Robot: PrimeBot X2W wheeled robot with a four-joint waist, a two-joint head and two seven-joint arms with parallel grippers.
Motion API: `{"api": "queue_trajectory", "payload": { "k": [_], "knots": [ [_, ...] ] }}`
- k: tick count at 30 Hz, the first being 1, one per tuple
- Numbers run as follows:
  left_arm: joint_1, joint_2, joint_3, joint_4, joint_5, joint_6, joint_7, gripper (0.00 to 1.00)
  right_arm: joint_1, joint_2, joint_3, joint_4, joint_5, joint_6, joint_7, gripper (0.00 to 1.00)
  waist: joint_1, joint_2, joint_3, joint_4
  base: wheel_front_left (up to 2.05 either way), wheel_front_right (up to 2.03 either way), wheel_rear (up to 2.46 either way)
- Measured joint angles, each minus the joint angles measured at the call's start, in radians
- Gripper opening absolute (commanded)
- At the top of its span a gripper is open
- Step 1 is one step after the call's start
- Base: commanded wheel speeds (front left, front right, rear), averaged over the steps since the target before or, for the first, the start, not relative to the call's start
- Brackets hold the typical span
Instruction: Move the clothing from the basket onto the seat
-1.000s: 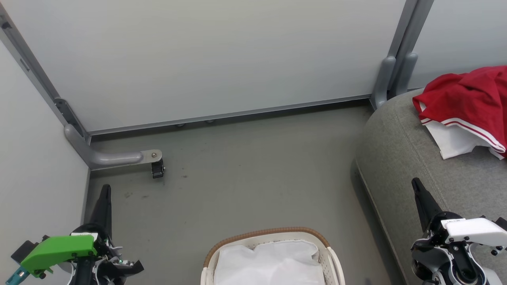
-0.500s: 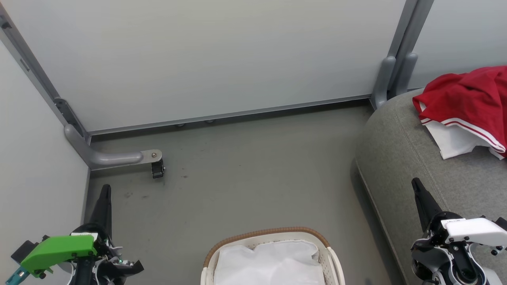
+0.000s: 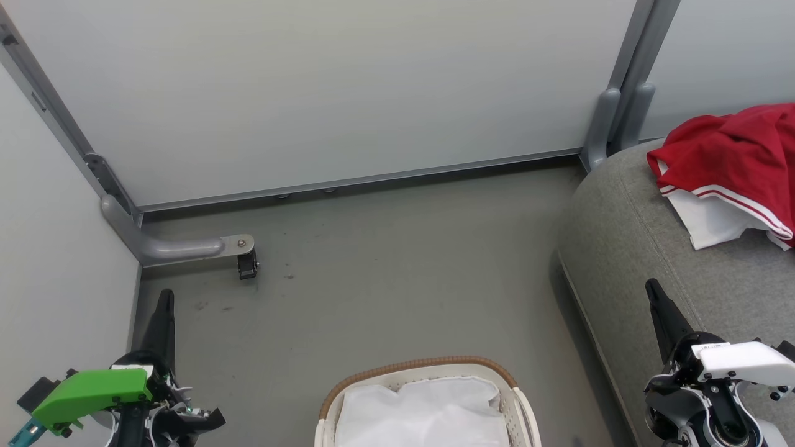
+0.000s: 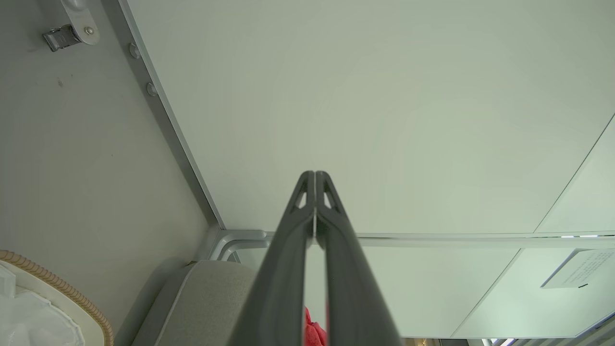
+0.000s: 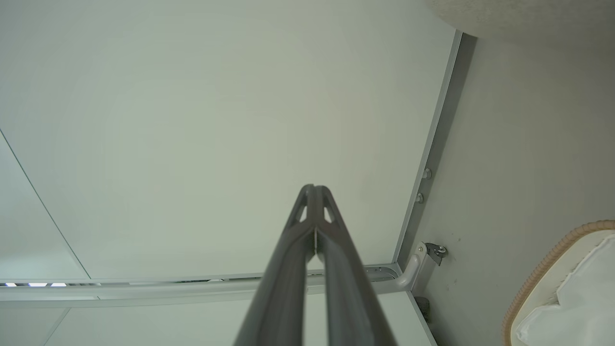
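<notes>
Red clothing (image 3: pixel 733 158) with white stripe trim and a white panel lies bunched on the grey seat (image 3: pixel 627 248) at the right; a sliver of the red clothing (image 4: pixel 312 331) peeks between the left fingers in the left wrist view. The white basket (image 3: pixel 428 366) with its brown woven rim sits at the bottom centre, holding only a white crinkly liner sheet (image 3: pixel 422 413). My left gripper (image 3: pixel 164 298) is shut and empty at the lower left, left of the basket. My right gripper (image 3: pixel 652 288) is shut and empty over the seat's front part, below the clothing.
Pale partition walls close the space at the back and left. A grey wall foot with a small black caster (image 3: pixel 247 266) stands on the grey floor at the left. Two grey posts (image 3: pixel 612 118) rise at the corner behind the seat.
</notes>
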Motion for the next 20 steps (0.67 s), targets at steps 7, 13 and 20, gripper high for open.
{"api": "queue_trajectory", "payload": {
  "k": [7,13,20],
  "knots": [
    [0.000,0.000,0.000,0.000,0.000,0.000,0.000,0.00,0.000,0.000,0.000,0.000,0.000,0.000,0.000,0.00,0.0000,0.0000,0.000,0.000,0.00,0.00,0.00],
    [0.000,0.000,0.000,0.000,0.000,0.000,0.000,0.00,0.000,0.000,0.000,0.000,0.000,0.000,0.000,0.00,0.0000,0.0000,0.000,0.000,0.00,0.00,0.00],
    [0.000,0.000,0.000,0.000,0.000,0.000,0.000,0.00,0.000,0.000,0.000,0.000,0.000,0.000,0.000,0.00,0.0000,0.0000,0.000,0.000,0.00,0.00,0.00]
  ]
}}
